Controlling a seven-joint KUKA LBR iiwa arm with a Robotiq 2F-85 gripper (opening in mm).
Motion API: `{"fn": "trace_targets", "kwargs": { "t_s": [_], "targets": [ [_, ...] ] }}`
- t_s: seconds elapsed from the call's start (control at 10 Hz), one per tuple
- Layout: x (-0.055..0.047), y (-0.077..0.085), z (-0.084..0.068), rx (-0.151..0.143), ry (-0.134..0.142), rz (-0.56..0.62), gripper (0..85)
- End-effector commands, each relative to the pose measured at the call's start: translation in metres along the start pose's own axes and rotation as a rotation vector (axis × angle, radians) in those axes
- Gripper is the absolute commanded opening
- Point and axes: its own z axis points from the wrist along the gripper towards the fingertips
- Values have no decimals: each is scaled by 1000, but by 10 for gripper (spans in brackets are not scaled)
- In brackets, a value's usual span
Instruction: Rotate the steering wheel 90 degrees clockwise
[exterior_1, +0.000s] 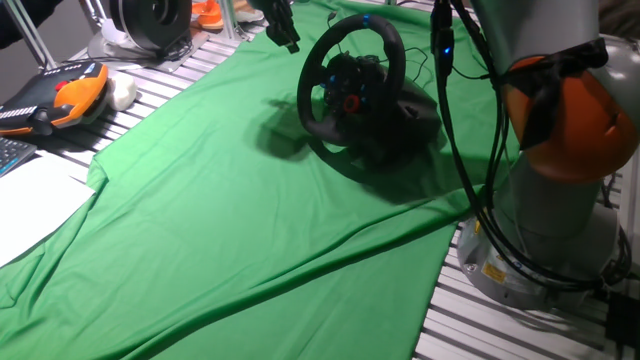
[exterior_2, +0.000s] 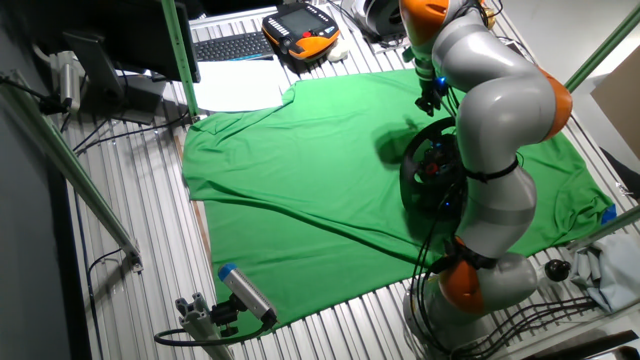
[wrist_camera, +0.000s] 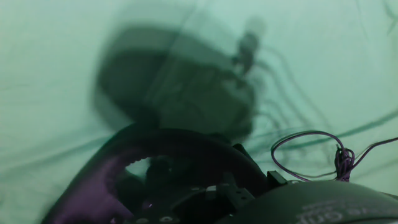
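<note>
The black steering wheel (exterior_1: 350, 85) stands tilted on its bulky base at the back of the green cloth (exterior_1: 250, 230), with a red knob and small buttons on its hub. In the other fixed view the arm covers part of the steering wheel (exterior_2: 428, 165). My gripper (exterior_1: 284, 33) hangs in the air just above and to the left of the rim's top, apart from it. Its dark fingers are too small and blurred to show their spacing. The hand view shows the wheel's rim (wrist_camera: 168, 146), its base and a bundled cable from above, with blurred shadows on the cloth and no fingers.
An orange and black pendant (exterior_1: 62, 95) and white paper (exterior_1: 30, 205) lie left of the cloth. A round black-and-silver device (exterior_1: 150, 20) stands at the back left. My arm's base (exterior_1: 545, 240) and hanging cables (exterior_1: 455, 110) crowd the right side.
</note>
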Motion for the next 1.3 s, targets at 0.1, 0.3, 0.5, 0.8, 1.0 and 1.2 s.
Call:
{"fn": "trace_targets", "kwargs": {
  "t_s": [0.1, 0.3, 0.5, 0.8, 1.0, 1.2],
  "targets": [
    [0, 0, 0, 22, -14, 3, 510],
    [0, 0, 0, 10, -18, 1, 510],
    [0, -1, 1, 15, -21, 1, 510],
    [-1, -1, 1, 18, -23, 2, 510],
    [-1, -1, 1, -3, -14, 16, 510],
    [-1, -1, 1, -54, 14, 230, 340]
  ]
}}
